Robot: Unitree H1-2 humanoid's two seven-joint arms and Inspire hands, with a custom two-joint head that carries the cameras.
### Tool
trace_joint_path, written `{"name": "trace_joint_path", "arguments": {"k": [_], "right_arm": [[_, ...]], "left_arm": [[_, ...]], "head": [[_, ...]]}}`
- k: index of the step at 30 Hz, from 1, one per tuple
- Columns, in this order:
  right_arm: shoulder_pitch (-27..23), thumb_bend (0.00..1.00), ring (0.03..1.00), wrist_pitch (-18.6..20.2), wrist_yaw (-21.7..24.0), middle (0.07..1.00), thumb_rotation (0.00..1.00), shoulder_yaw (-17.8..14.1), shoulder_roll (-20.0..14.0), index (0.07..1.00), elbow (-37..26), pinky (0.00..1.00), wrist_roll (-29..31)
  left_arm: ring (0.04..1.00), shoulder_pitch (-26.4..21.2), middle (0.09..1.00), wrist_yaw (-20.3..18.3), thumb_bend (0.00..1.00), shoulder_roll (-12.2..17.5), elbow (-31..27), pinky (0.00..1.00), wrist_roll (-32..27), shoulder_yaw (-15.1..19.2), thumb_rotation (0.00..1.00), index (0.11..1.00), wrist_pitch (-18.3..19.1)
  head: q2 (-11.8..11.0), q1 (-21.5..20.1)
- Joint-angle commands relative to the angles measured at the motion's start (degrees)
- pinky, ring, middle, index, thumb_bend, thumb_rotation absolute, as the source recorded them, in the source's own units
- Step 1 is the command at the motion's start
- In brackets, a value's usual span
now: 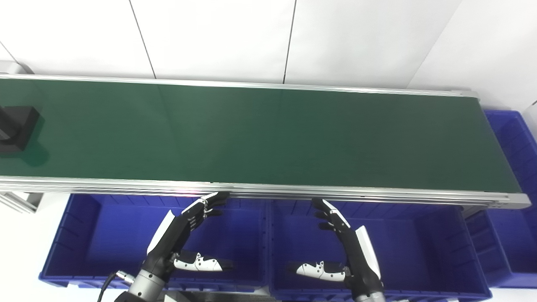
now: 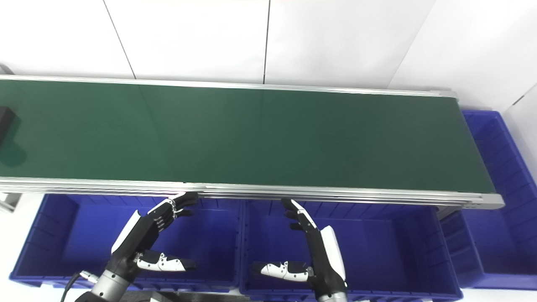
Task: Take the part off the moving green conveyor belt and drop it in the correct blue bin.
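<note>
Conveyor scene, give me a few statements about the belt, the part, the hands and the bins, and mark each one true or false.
1. The black part lies at the belt's left end. True.
2. The left hand holds the part. False: it is open and holds nothing, hanging over a bin.
3. The right hand is open above the middle bin. True.
4. A second part sits at mid-belt. False: only bare green belt shows there.
5. A third bin stands past the belt's right end. True.
</note>
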Motion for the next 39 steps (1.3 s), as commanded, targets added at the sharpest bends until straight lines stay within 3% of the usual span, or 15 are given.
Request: {"name": "trace_joint_path", "arguments": {"k": [1, 26, 34, 39], "right_arm": [[-0.1, 0.77, 0.817, -4.1, -0.9, 0.858, 0.13, 0.1, 0.3, 0.861, -0.5, 0.74, 0.5], [-0.8, 0.77, 0.807, -3.6, -0.3, 0.843, 0.13, -0.4, -0.1, 0.862, 0.3, 0.73, 1.4], [-0.9, 0.76, 0.790, -4.3, -0.2, 0.844, 0.12, -0.6, -0.2, 0.864, 1.4, 0.71, 2.6], [-1.3, 0.75, 0.789, -6.1, -0.5, 0.841, 0.11, -0.8, -0.9, 0.865, 3.1, 0.69, 2.6]], "left_arm": [[0.852, -0.5, 0.869, 0.8, 0.84, -0.1, -0.9, 0.79, -0.2, 0.4, 0.17, 0.826, -1.8], [0.848, -0.6, 0.870, 0.8, 0.84, -0.3, -0.4, 0.78, -0.4, 0.4, 0.17, 0.827, -2.1], [0.846, -0.9, 0.870, 1.1, 0.84, -0.7, 1.0, 0.77, 0.0, 0.2, 0.16, 0.825, -2.9], [0.845, -1.0, 0.867, 1.3, 0.85, -1.1, 1.9, 0.76, 0.5, 0.0, 0.16, 0.822, -3.2]], "head": [[0.0, 0.1], [-0.4, 0.0], [-1.9, 1.1], [-4.2, 2.6]]}}
